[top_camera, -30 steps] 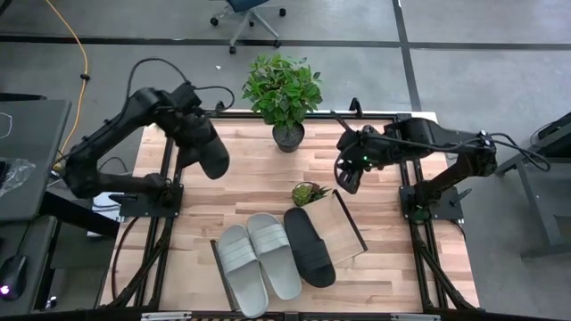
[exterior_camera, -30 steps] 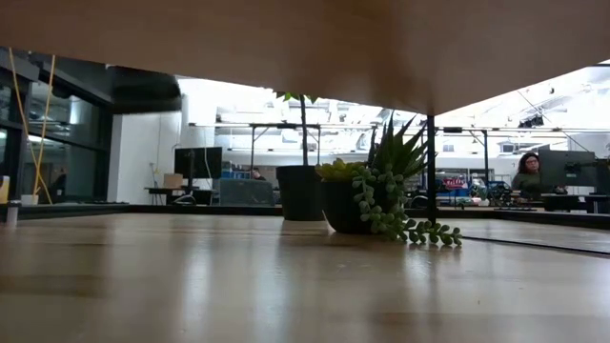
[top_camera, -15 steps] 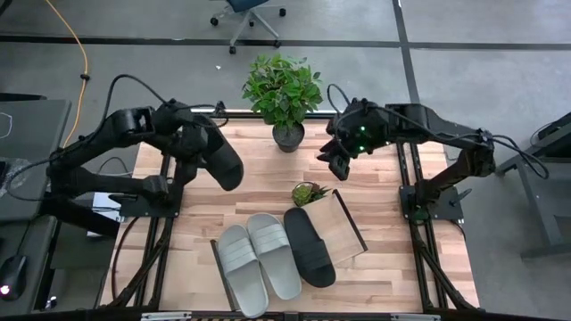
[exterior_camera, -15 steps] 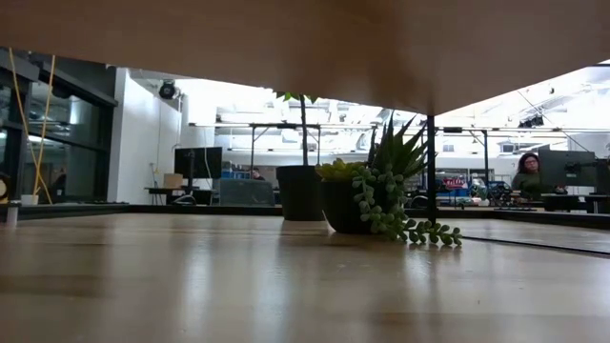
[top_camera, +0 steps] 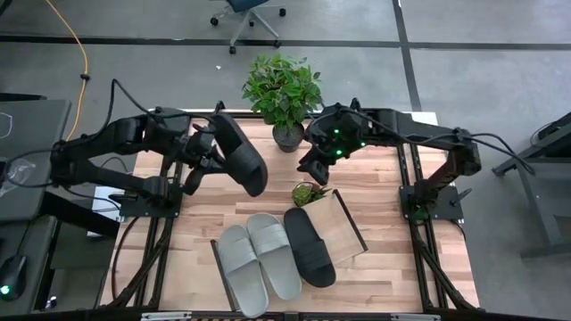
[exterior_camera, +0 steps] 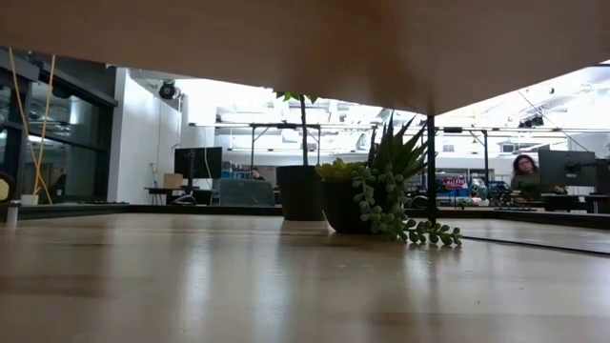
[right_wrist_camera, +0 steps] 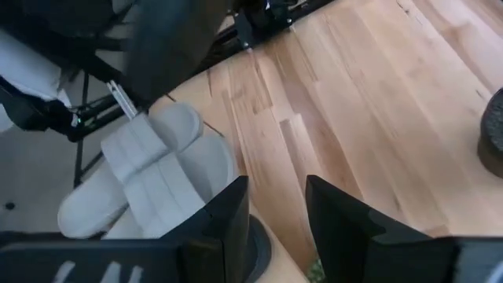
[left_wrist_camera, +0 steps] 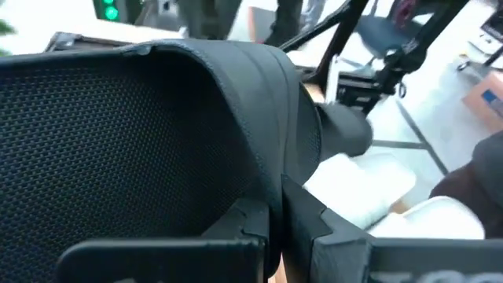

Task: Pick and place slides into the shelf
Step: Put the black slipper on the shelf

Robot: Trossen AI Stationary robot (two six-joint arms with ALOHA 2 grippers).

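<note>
My left gripper (top_camera: 207,153) is shut on a black slide (top_camera: 241,156) and holds it in the air over the far left part of the table. In the left wrist view the slide (left_wrist_camera: 141,134) fills the left and middle of the picture. The shelf (top_camera: 339,225) lies at the near middle. It carries two light grey slides (top_camera: 259,260) and a second black slide (top_camera: 309,246), all lying flat on their soles. My right gripper (top_camera: 312,168) is open and holds nothing. It hovers above the far middle of the table, and bare wood shows between its fingers (right_wrist_camera: 228,212). My left gripper pinches the black slide between its two fingers, at its side edge beside the strap (left_wrist_camera: 271,157). It comes level from the table's left. The slide is lifted clear of the table. It slants from the far left to the near right.
A big leafy pot plant (top_camera: 283,94) stands at the far edge. A small succulent pot (top_camera: 310,192) sits at the shelf's far corner, just below my right gripper. The low view shows both pots (exterior_camera: 372,205) and a person (exterior_camera: 524,171) in the room behind.
My left gripper has carried the black slide toward the table's right, nearer the middle, and the slide has turned to a slant. My right gripper has moved toward the table's left, toward the small succulent.
</note>
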